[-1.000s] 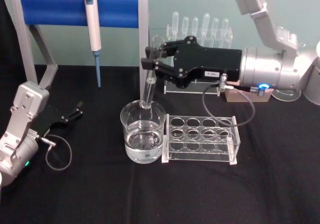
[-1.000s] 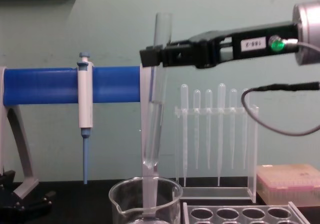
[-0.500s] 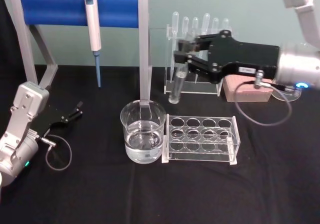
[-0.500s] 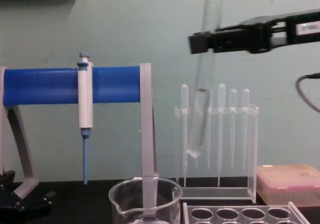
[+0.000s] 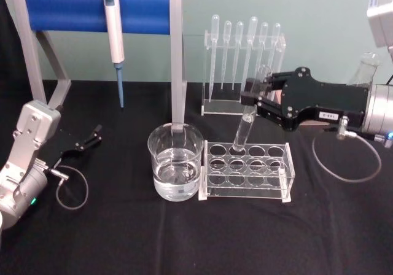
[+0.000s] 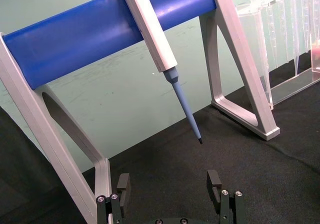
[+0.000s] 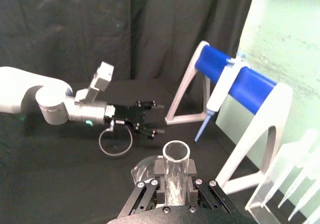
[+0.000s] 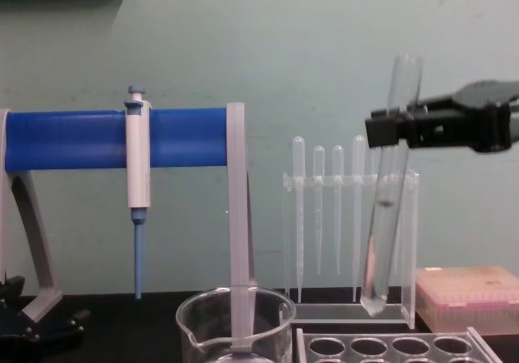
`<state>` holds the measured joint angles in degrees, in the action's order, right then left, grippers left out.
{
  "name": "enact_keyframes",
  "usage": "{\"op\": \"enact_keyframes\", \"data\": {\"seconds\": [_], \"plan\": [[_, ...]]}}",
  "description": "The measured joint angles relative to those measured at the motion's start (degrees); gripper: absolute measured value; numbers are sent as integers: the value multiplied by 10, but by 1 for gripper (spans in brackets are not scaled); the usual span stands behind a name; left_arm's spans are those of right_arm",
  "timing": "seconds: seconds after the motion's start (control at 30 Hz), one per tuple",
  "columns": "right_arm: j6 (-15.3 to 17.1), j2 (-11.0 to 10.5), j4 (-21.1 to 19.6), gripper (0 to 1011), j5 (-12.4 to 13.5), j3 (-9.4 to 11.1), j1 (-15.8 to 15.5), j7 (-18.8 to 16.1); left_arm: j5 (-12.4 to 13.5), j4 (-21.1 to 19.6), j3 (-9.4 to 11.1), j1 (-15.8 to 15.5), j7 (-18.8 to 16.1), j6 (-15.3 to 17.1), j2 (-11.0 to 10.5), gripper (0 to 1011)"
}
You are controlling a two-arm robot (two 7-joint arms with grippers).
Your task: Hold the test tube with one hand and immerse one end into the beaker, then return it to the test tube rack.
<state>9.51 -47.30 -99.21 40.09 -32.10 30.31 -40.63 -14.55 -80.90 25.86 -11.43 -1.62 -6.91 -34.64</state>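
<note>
now my right hand grips test tube tight. tube out of beaker, moved over clear rack, tip above hole. dip done, putting back next. left hand rests open.

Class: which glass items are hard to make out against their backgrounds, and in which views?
Head view: the test tube blends into the dark cloth and the pipettes pale against the wall. Chest view: the beaker rim is faint.

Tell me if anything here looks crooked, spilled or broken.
Only the tube is off plumb: the right pincer holds it tilted above the rack, rim leaning right. Nothing looks spilled or broken around the beaker. The left pincer hangs open above the table.
</note>
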Motion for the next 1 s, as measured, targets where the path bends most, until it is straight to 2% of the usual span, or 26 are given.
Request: {"op": "enact_keyframes", "data": {"seconds": [0.43, 1.0], "plan": [[-6, 20, 33, 238, -25, -6, -11, 4, 0, 0, 0, 0, 0, 0, 0, 1000], [-15, 40, 55, 239, -44, -5, -16, 1, 0, 0, 0, 0, 0, 0, 0, 1000]]}}
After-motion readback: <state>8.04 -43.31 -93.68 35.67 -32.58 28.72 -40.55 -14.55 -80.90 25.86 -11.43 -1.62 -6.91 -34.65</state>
